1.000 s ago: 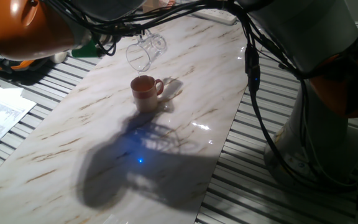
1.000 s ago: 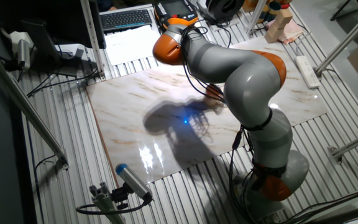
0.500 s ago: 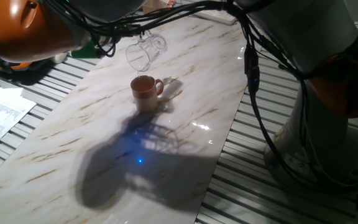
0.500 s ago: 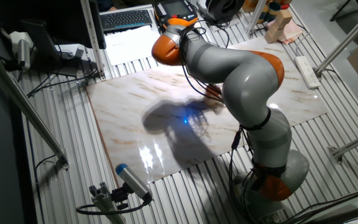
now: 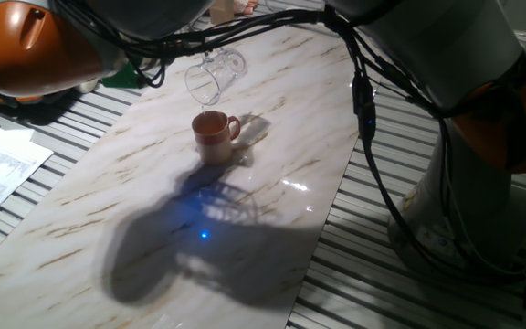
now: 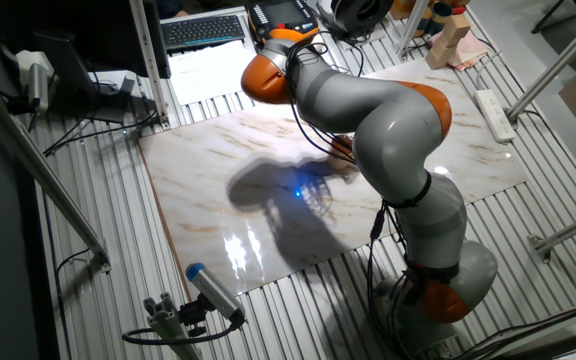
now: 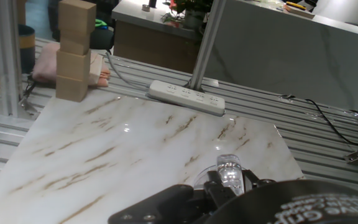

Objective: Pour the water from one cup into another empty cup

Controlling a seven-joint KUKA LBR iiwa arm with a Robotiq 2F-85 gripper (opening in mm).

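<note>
Marble-topped desk [image 5: 272,137], one arm [image 6: 388,120] reaching across it.

Glass mug [image 5: 210,75] is up in the air, tipped well over, its open mouth facing down toward the brown mug [image 5: 215,135]. It hangs just above and slightly toward the far edge of the desk from the brown mug, not touching it. Gripper itself is mostly cut off at the top of one fixed view behind cables [image 5: 245,23]; fingers are not clear there. In the hand view the gripper [image 7: 225,183] sits at the bottom edge, dark parts pressed around a piece of clear glass [image 7: 230,169], so it reads as clenched on the glass mug. Whether any water is inside the glass cannot be told.

Brown mug stands upright on the desk, roughly mid-width, nearer the far edge than the near one, handle pointing toward the right edge. Lighter inside visible; contents cannot be made out.

Large arm shadow with a small blue light spot [image 5: 205,235] lies on the near half of the desk.

Beyond the far edge: white power strip [image 7: 187,98] on the slatted table, and a stack of wooden blocks [image 7: 74,51] at the far left corner.

In the other fixed view the arm hides the glass mug and part of the brown mug.
</note>
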